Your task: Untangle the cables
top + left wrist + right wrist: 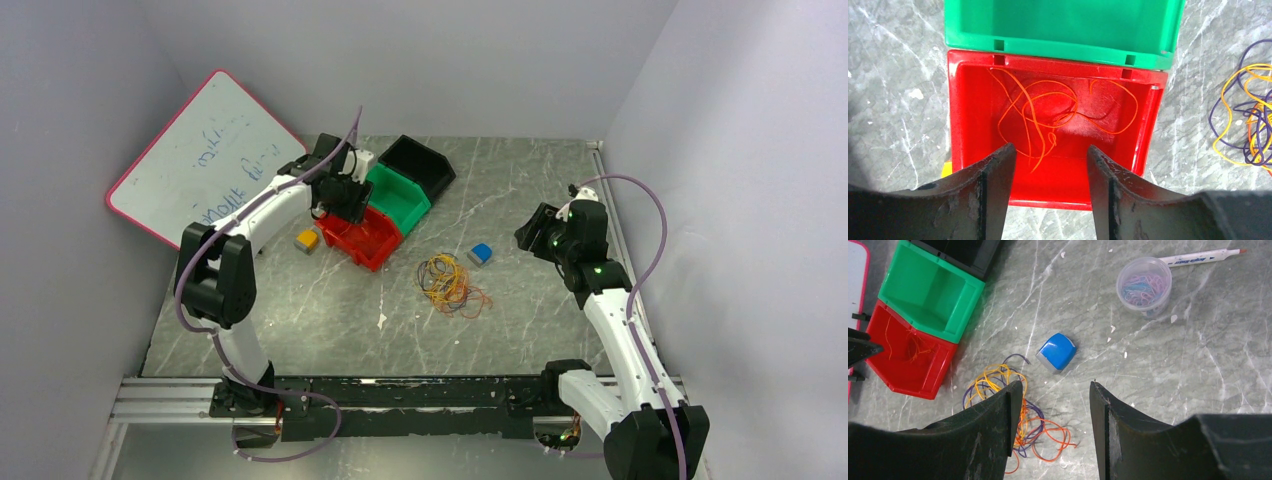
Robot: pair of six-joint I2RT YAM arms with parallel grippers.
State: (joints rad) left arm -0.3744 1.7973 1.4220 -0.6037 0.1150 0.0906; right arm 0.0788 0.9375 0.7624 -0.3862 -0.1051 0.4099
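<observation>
Grey marbled tabletop (540,200) enclosed by pale walls; whiteboard (200,160) propped at far left. Three open bins in a touching row at left-centre: red bin (372,243) nearest, green bin (400,195) behind it, black bin (420,160) farthest. Left gripper (1050,150) poised over the near edge of the red bin, fingers apart, nothing between them. One loose orange cable (1075,102) lying in open loops on the red bin's floor, clear of the fingers. Other cables (452,283) clumped on the bare tabletop right of the red bin: yellow, dark purple and orange loops interlaced, touched by neither arm. Right gripper (1055,387) raised above the table right of the clump, fingers parted, empty. Small blue-and-grey block (481,254) just beyond the clump; small yellow-and-grey block (308,240) beside the red bin's left side. Clear tub of paper clips (1143,286), with marker pen (1198,257) just beside it, seen from the right wrist, well apart from the cables.
</observation>
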